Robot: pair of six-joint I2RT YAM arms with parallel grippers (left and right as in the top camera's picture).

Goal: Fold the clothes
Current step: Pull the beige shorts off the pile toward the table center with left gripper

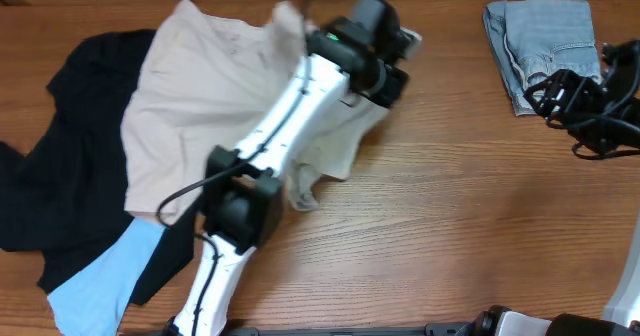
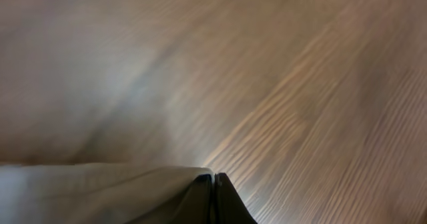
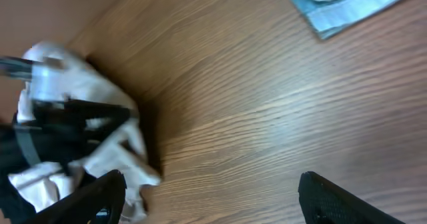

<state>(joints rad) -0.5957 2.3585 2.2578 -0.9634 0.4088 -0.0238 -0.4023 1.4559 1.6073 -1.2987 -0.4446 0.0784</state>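
The beige khaki shorts (image 1: 215, 86) lie rumpled at centre-left of the table. My left gripper (image 1: 393, 72) reaches over them and is shut on their right edge. In the left wrist view the jaws (image 2: 214, 182) pinch beige cloth (image 2: 100, 191) above the wood. The black garment (image 1: 60, 166) lies at the left. The light-blue shirt (image 1: 105, 281) pokes out below it. The pale denim shorts (image 1: 545, 36) lie folded at the back right and show in the right wrist view (image 3: 347, 1). My right gripper (image 1: 557, 99), (image 3: 213, 194) is open and empty just below the denim shorts.
The wooden table (image 1: 470, 206) is bare between the two arms. The left arm (image 1: 280, 116) crosses over the beige shorts. The right wrist view shows the left gripper with the beige cloth (image 3: 87, 104) at its left.
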